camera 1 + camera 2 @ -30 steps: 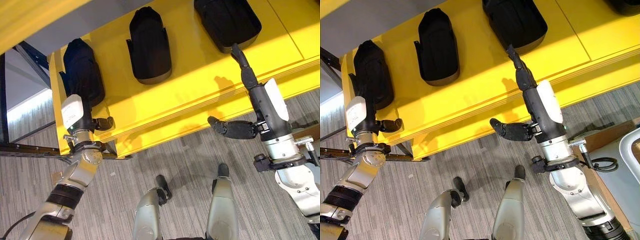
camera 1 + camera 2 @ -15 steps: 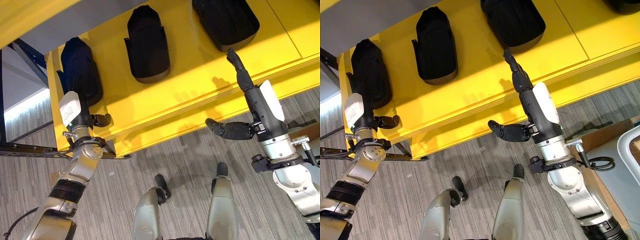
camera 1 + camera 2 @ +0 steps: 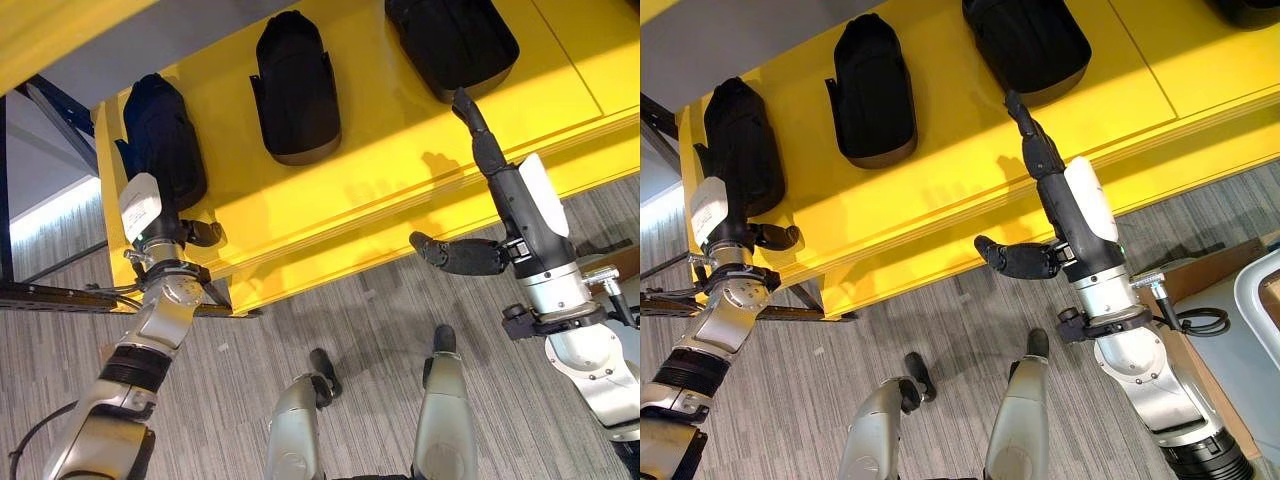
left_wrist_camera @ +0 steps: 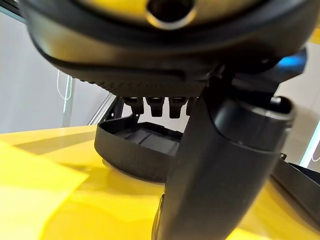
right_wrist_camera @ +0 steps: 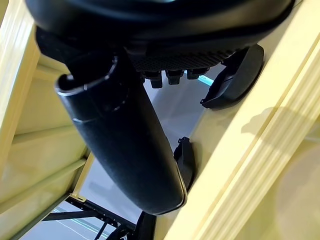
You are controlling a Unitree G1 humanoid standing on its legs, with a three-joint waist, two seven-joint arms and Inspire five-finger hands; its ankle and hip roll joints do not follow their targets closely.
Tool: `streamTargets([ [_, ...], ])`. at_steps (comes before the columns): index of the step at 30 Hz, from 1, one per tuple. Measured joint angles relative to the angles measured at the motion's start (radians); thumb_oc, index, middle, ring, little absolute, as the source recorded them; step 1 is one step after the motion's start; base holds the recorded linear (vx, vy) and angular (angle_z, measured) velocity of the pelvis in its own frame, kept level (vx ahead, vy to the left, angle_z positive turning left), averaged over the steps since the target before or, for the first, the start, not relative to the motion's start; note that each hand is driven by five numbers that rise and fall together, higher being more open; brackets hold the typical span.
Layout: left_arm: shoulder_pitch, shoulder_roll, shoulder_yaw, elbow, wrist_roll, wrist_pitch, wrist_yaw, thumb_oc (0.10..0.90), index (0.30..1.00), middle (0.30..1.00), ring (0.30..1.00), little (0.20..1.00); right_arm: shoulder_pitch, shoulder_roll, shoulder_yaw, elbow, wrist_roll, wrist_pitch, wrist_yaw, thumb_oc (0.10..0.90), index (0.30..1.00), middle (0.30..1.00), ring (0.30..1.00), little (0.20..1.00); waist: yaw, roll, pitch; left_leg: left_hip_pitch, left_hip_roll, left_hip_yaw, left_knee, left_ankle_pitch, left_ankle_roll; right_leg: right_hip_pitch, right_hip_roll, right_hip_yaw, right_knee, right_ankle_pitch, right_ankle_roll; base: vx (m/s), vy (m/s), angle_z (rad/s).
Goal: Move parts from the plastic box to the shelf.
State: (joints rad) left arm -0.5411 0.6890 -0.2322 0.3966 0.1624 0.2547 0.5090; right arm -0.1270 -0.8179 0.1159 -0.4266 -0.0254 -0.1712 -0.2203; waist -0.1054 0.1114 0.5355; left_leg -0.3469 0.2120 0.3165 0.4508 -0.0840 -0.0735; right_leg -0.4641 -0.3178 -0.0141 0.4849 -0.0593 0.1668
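Yellow shelf ran across the upper frame over grey striped floor, carrying at least four black parts: left part, middle part, right part, and one more beyond it. Right hand stretched straight, fingertips at the right part's near rim, holding nothing. Left hand sat at the left part's near end; the left wrist view showed fingers above it, clear of its rim and not gripping it.

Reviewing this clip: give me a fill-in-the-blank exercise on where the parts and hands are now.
1. The black parts rest on a shelf coloured ____.
2. The left hand is at the ____most part.
3. The right hand has its fingers ____, pointing at the part nearest it.

Missing words: yellow; left; straight
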Motion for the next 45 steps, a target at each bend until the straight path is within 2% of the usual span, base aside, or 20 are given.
streamTargets([
  [10,0.004,0.010,0.005,-0.014,-0.001,0.000,-0.025,0.900,1.000,1.000,1.000,1.000,0.000,0.001,0.001,0.000,0.000,0.003,0.003,0.900,1.000,1.000,1.000,1.000,0.002,0.003,-0.002,0.000,0.002,0.003,-0.001,-0.001,0.000,0.001,-0.001,-0.005,-0.007,0.002,0.000,0.00,0.000,0.00],
  [15,0.030,0.042,0.003,-0.058,-0.003,0.007,-0.095,0.900,1.000,1.000,1.000,1.000,0.001,0.001,0.001,0.000,0.000,0.003,0.003,0.900,1.000,1.000,1.000,1.000,0.002,0.003,-0.002,0.000,0.001,0.004,-0.001,-0.004,-0.002,0.001,-0.001,-0.005,-0.008,0.006,-0.001,0.00,0.000,0.00],
  [22,0.084,0.042,-0.004,-0.095,-0.041,0.007,-0.160,0.900,1.000,1.000,1.000,1.000,0.000,0.000,0.000,0.000,0.000,0.003,0.003,0.900,1.000,1.000,1.000,1.000,0.003,0.003,-0.002,-0.002,0.000,0.005,-0.001,-0.005,-0.002,-0.002,-0.002,-0.005,-0.009,0.006,-0.001,0.00,0.000,0.00],
  [27,0.097,0.044,0.005,-0.142,-0.039,0.029,-0.159,0.900,1.000,1.000,1.000,1.000,0.002,-0.002,-0.009,0.001,0.001,0.002,0.003,0.900,1.000,1.000,1.000,1.000,0.003,0.004,-0.002,-0.019,-0.004,0.007,-0.001,-0.005,-0.001,-0.019,-0.009,-0.005,-0.010,0.010,0.000,0.00,0.000,0.00],
  [45,0.099,0.045,0.006,-0.162,-0.038,0.032,-0.159,0.900,1.000,1.000,1.000,1.000,0.004,-0.002,-0.010,0.001,0.008,0.002,-0.004,0.900,1.000,1.000,1.000,1.000,0.012,0.004,-0.002,-0.022,-0.004,0.006,0.000,-0.008,-0.001,-0.021,-0.008,-0.007,-0.011,0.011,0.001,0.00,0.000,0.00],
])
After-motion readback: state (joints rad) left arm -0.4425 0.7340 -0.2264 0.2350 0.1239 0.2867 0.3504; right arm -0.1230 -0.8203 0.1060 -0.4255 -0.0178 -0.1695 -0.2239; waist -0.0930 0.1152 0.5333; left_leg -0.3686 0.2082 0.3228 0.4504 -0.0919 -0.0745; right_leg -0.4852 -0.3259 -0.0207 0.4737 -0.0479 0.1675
